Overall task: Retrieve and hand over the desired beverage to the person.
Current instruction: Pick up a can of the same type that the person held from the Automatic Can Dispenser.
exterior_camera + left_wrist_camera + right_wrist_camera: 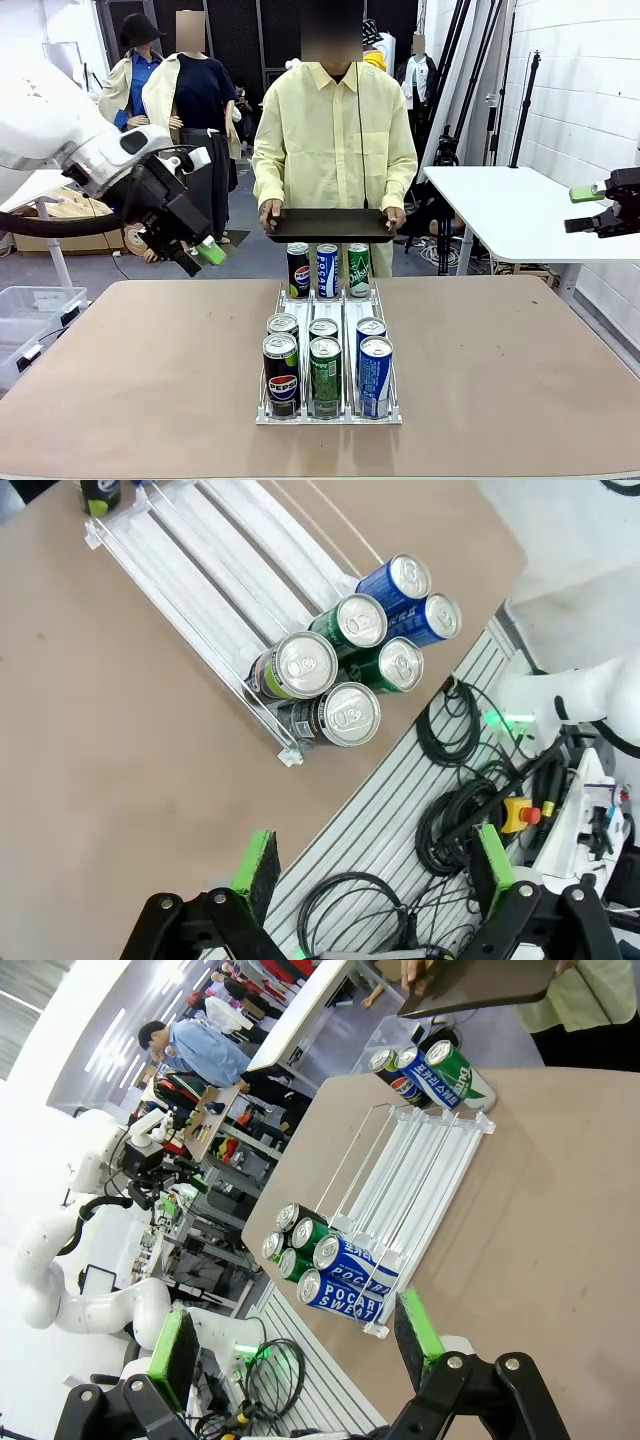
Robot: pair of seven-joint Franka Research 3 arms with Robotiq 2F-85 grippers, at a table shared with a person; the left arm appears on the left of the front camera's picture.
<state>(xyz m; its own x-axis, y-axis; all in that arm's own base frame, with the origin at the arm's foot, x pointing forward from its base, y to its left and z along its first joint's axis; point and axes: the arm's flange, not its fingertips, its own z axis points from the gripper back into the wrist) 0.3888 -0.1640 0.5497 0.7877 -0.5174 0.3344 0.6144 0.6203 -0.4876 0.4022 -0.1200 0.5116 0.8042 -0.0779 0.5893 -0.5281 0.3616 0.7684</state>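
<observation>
Upright aluminium drink cans (324, 365) sit in a clear plastic three-lane rack (330, 418) mid brown surface (140, 380), down-right of the raised left gripper (200, 258), which is nearer than the right gripper (580, 210) at far right, both with fingers spread and empty.

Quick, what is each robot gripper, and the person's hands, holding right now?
Left gripper: jaws open, empty.
Right gripper: jaws open, empty.
Person's hands: both holding a black tray.
</observation>
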